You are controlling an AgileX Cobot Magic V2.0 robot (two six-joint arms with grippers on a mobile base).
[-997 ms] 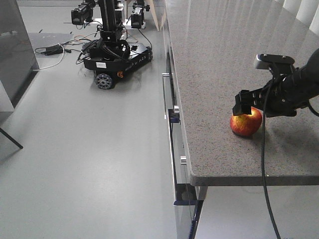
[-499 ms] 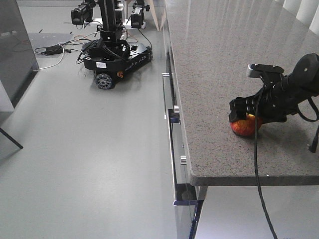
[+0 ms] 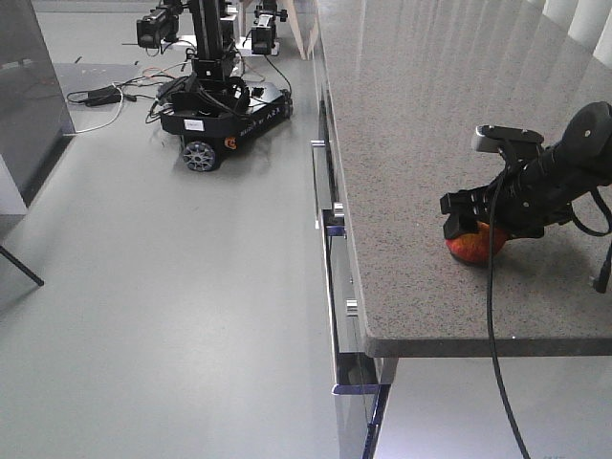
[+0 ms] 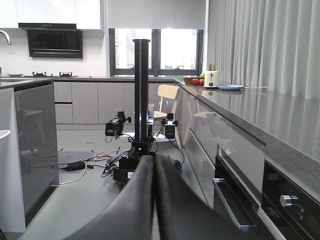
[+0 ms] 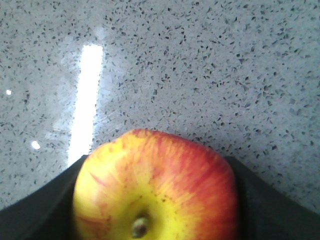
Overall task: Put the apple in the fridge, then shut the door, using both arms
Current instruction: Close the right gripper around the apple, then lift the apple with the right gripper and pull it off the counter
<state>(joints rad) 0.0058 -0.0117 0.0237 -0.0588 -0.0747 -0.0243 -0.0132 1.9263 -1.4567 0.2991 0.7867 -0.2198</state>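
Straddling the apple [image 3: 479,247] on the speckled countertop [image 3: 421,134], the right gripper [image 3: 468,216] clamps its fingers [image 5: 35,217] against both flanks, ready for lifting. Left gripper [image 4: 153,167] hangs clear, fingers pressed together.

Speckled grey countertop [image 3: 411,143], glossy with light streaks, red-yellow apple [image 3: 473,251] sitting on it near its front edge

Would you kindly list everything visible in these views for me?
apple: one, red and yellow, on the counter
counter: one, speckled grey, right side
wheeled robot: one, black, on the floor at the back
chair: one, pale, beside the far counter
small appliance: one, white, far end of the counter
left gripper: one, black, shut, empty
right gripper: one, black, closed on the apple's sides
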